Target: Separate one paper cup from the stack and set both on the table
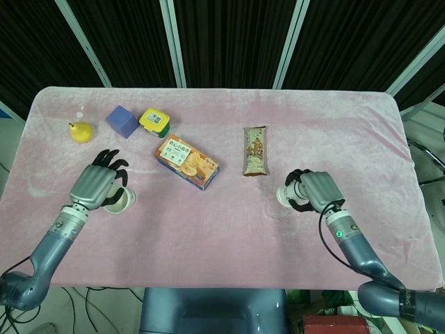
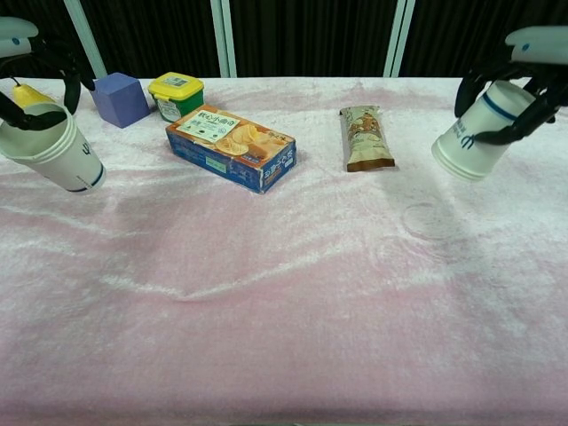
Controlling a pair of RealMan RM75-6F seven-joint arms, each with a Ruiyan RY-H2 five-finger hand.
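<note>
1. In the head view, two paper cups are counted, well apart. One paper cup (image 1: pixel 119 200) is gripped by the left hand (image 1: pixel 96 185) at the table's (image 1: pixel 229 236) left side, mouth up; the other cup (image 1: pixel 286 195) is clasped by the right hand (image 1: pixel 313 191), its fingers wrapped around it.
2. Between them, further back, one snack box (image 1: pixel 187 161) and one wrapped bar (image 1: pixel 255 150) are laid. One pear (image 1: pixel 81 131), one purple block (image 1: pixel 122 121) and one yellow-lidded tub (image 1: pixel 155 121) are set at the back left.
3. In the chest view, the left cup (image 2: pixel 53 149) is held tilted by the left hand (image 2: pixel 31 67); the right cup (image 2: pixel 477 132) is held tilted, mouth towards the table, by the right hand (image 2: pixel 524 75). Both cups are clear of the cloth.
</note>
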